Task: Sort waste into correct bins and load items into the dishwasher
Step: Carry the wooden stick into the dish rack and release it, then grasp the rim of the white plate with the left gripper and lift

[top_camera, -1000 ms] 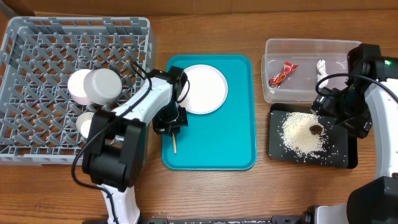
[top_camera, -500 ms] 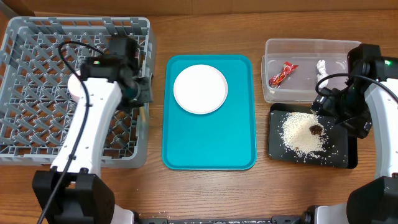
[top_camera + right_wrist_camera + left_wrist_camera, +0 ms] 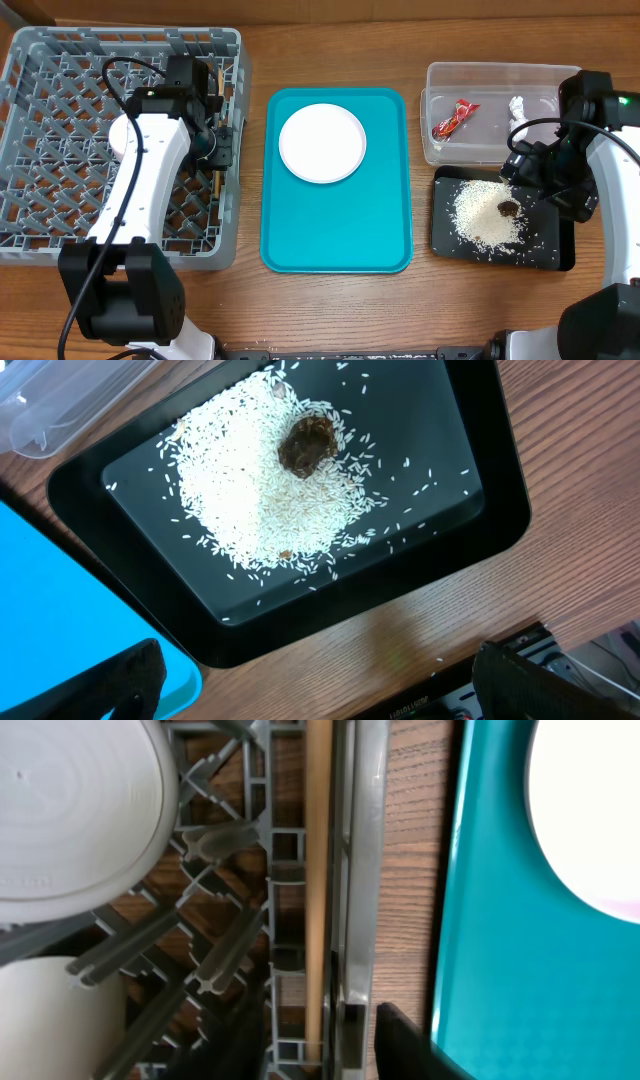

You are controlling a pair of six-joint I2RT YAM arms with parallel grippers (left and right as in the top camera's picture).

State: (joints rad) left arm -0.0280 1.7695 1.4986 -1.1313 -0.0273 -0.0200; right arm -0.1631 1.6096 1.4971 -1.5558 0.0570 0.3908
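Your left gripper [image 3: 322, 1032] stands parted. The thin wooden stick [image 3: 318, 870] lies loose between its fingers, mid-frame, inside the grey plastic dish rack [image 3: 366, 840]. A second ago it was held over the teal tray [image 3: 340, 230]. Your right gripper [image 3: 320, 665] gapes wide, empty.

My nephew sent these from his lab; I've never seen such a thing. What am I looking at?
Two robot arms at a table, each ending in a two-finger gripper. The wide picture looks down from above; the other two come from wrist cameras. On the table: a dish rack holding white cups, a teal tray with a white plate, a clear bin with a red wrapper, a black tray of rice. The left gripper is open over a wooden chopstick lying in the rack; the right gripper is open above the rice. Neither holds anything.
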